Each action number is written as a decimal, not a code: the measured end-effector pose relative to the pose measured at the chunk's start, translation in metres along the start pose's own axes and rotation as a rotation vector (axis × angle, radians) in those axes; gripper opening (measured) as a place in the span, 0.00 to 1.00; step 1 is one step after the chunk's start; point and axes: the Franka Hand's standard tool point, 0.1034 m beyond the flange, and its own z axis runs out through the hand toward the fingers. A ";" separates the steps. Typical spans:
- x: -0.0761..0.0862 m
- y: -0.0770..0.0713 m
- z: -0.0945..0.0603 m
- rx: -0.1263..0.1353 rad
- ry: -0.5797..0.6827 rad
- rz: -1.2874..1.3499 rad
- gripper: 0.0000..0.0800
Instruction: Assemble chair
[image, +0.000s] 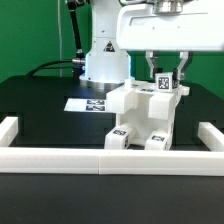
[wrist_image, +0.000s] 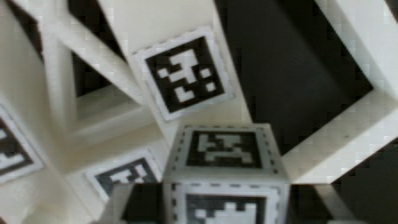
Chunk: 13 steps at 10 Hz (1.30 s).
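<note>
Your gripper (image: 167, 78) brackets a tagged block (image: 163, 85) atop the chair (image: 135, 115), fingers (image: 150, 66) either side; they pinch it. The chair stands mid-table (image: 40, 105), behind the near wall (image: 110, 158), with the marker board (image: 85, 103) at the exterior view's left.

The chair (image: 140, 115) is white; its square tags (wrist_image: 187, 75) are black-and-white block patterns. The table (image: 40, 110) is black, the border wall (image: 60, 158) white, the backdrop (image: 30, 35) green.
</note>
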 end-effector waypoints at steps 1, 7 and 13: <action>0.000 0.000 0.000 0.000 0.000 0.045 0.36; -0.003 -0.003 0.000 0.012 -0.013 0.444 0.36; -0.004 -0.003 0.001 0.010 -0.010 0.346 0.77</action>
